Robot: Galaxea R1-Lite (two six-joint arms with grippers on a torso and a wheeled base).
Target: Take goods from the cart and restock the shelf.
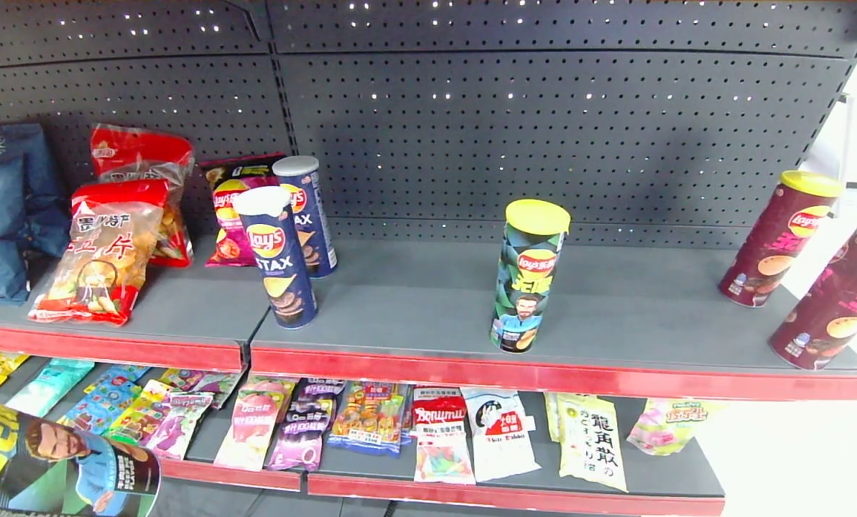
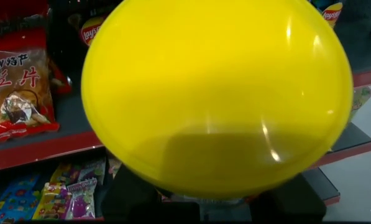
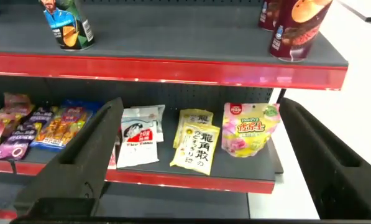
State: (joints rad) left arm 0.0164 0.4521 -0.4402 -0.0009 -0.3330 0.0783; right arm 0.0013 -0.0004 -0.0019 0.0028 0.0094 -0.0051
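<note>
Holding the chip can (image 1: 54,459) low before the shelf (image 1: 414,301), the left claw (image 2: 207,202) appears clamped on it while the right claw (image 3: 201,106) gapes empty; best raise it upright, clear the red lip (image 1: 557,377), and set it beside the matching can (image 1: 532,276).

The right gripper (image 3: 201,106) is held low and pointed forward, its two dark fingers (image 3: 79,162) spread wide apart. The left gripper (image 2: 207,202) is largely hidden behind the can (image 2: 216,93) it carries; its fingers are glimpsed at either side of the can, seemingly clamped on it. The can is held tilted, low at the left side
</note>
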